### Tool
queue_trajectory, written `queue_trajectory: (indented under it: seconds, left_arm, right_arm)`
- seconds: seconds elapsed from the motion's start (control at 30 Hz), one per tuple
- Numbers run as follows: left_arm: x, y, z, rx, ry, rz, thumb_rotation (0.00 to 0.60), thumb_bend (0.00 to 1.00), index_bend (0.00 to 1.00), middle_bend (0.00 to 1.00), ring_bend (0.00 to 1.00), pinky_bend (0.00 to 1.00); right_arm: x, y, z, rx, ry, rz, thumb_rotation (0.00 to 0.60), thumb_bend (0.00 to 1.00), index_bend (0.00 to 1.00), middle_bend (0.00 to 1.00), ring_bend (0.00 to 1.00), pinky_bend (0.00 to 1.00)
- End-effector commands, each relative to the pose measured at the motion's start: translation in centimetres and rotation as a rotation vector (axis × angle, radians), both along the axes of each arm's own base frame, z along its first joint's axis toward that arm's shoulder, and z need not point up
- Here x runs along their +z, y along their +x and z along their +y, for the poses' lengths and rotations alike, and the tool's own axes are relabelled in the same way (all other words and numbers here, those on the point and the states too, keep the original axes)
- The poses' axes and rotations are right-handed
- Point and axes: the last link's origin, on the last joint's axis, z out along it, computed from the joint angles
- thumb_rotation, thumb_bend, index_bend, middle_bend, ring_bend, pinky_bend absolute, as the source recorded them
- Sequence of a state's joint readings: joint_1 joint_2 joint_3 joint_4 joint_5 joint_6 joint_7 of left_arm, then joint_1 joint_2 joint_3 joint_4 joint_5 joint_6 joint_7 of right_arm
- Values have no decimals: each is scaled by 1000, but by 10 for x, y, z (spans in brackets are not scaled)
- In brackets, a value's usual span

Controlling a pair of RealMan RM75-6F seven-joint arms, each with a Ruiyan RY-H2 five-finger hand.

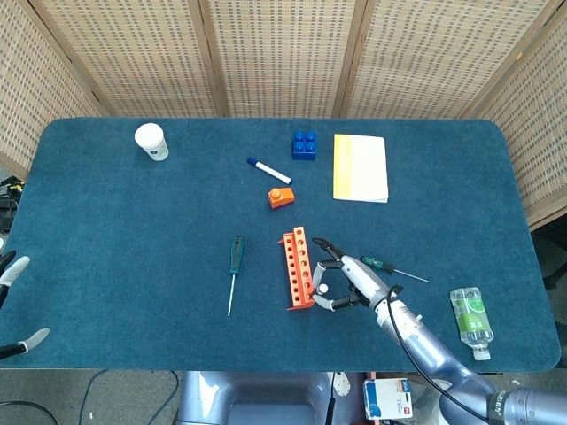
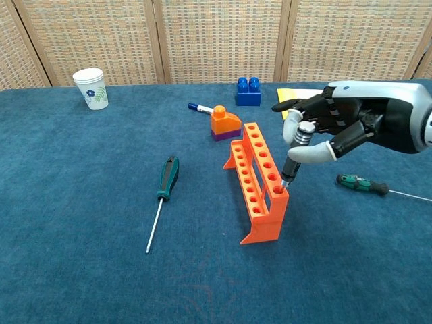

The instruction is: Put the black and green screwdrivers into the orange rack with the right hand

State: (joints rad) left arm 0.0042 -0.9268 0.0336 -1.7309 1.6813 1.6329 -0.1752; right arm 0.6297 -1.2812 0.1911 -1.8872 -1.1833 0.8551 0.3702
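Note:
The orange rack (image 2: 260,182) (image 1: 299,267) stands mid-table. My right hand (image 2: 337,128) (image 1: 345,283) grips a black-handled screwdriver (image 2: 295,145) upright, just right of the rack. Its shaft goes down into the hole at the rack's near end. A green-and-black screwdriver (image 2: 167,177) (image 1: 236,257) lies on the cloth left of the rack. Another green-handled screwdriver (image 2: 362,183) (image 1: 376,264) lies right of the rack, beside my right hand. My left hand (image 1: 13,270) shows only as white fingertips at the left edge of the head view, spread and holding nothing.
A paper cup (image 2: 90,88) stands far left at the back. A blue marker (image 2: 199,107), a small orange block (image 2: 225,123), a blue brick (image 2: 248,91) and a yellow notepad (image 1: 361,167) lie behind the rack. A plastic bottle (image 1: 469,319) lies near the right front edge.

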Motion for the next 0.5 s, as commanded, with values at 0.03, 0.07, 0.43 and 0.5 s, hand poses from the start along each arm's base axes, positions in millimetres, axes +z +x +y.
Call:
queue_trajectory:
  seconds: [0.03,0.07,0.43,0.5]
  left_arm:
    - [0,0,0,0,-1,-1,600,0,0,0,0,0]
    - [0,0,0,-1,-2,-3,600,0,0,0,0,0]
    - [-1,0,1,-1,-3,-1,600,0,0,0,0,0]
    - [-1,0,2,-1,-4,1,600,0,0,0,0,0]
  right_arm:
    - [-3,3,-2,10,-10,23,600,443,627,0,0,46]
    - [-4,4,-3,10,-10,31,600,444,627,0,0,46]
    - [-5,8,-3,-1,-11,57,600,445,627,0,0,46]
    - [-4,10,-1,5,-11,59,600,446,627,0,0,46]
